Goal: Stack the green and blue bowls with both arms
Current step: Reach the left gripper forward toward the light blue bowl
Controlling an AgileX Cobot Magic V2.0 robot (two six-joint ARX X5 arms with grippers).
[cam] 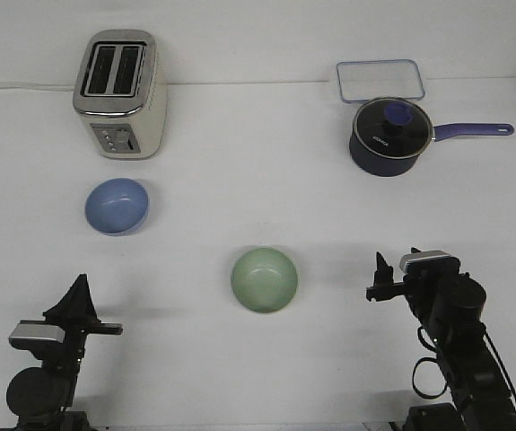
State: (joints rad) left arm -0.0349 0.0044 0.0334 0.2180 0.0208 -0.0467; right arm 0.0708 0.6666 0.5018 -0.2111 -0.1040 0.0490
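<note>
The periwinkle blue bowl (117, 206) sits upright and empty on the left of the white table, in front of the toaster. The pale sage green bowl (265, 280) sits upright and empty near the middle front. My left gripper (81, 285) is at the front left, below the blue bowl and well apart from it. Its fingers meet in one point and it holds nothing. My right gripper (382, 268) is at the front right, level with the green bowl and a short gap to its right. It holds nothing, and its jaws are partly hidden by the wrist.
A cream and silver toaster (120, 94) stands at the back left. A dark navy saucepan (390, 136) with a lid and purple handle stands at the back right. A clear rectangular container lid (380, 79) lies behind it.
</note>
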